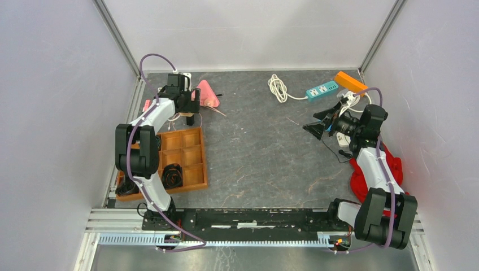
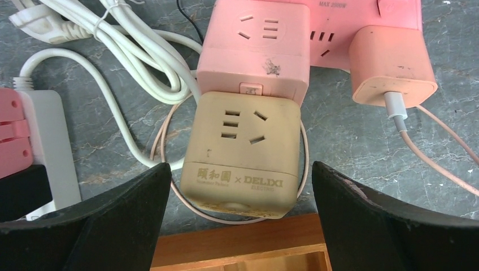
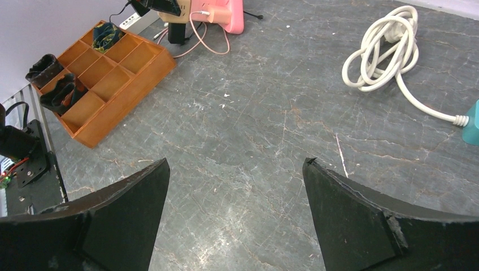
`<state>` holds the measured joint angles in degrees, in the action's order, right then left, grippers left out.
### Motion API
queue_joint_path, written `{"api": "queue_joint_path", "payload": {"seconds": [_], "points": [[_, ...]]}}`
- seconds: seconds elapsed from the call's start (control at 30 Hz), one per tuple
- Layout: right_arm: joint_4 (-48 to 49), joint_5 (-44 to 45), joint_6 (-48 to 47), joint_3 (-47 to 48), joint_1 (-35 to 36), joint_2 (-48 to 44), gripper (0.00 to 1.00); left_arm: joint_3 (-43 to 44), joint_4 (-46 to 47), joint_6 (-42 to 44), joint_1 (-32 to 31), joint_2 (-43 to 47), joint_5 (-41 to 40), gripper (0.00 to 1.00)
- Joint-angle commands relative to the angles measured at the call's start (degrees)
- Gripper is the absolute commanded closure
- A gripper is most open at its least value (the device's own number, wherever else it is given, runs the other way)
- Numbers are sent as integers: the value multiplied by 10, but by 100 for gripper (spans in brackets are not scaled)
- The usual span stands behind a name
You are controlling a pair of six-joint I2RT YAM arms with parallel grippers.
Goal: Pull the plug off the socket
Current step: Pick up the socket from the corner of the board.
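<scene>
Nearest in the left wrist view is the wooden tray (image 2: 240, 240), its rim running just below the beige cube plug (image 2: 243, 158). The left gripper (image 2: 242, 169) stands wide open astride this plug. Each black finger (image 2: 113, 223) has a strip of grey table (image 1: 254, 158) between it and the plug's side, so nothing is gripped or touched.

The plug's near face reads "DELIXI" beside Chinese characters, with smaller print below that is too fine to read. Its far end meets the pink socket cube (image 2: 257, 48), which sits on a pink strip (image 2: 350, 22) marked "MAX 2500W". A peach charger (image 2: 390, 65) sits just right of the cube. A thin pink cable (image 2: 440, 164) runs from the charger, and white cords (image 2: 130, 56) loop close on the left.

The right gripper (image 3: 234, 164) hangs with its jaws spread wide, holding nothing, over bare tabletop. A coiled white cable (image 3: 384, 51) lies beyond it to the right.
</scene>
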<state>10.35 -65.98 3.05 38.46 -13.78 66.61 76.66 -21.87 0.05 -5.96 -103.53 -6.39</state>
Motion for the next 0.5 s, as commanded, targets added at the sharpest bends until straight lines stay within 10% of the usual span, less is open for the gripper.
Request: {"api": "queue_joint_path", "payload": {"seconds": [0.0, 0.47], "points": [[-10, -4, -23, 28, 7, 5, 6, 20, 6, 1, 2, -9, 21, 1], [-17, -3, -26, 30, 12, 9, 7, 28, 7, -22, 3, -24, 34, 37]]}}
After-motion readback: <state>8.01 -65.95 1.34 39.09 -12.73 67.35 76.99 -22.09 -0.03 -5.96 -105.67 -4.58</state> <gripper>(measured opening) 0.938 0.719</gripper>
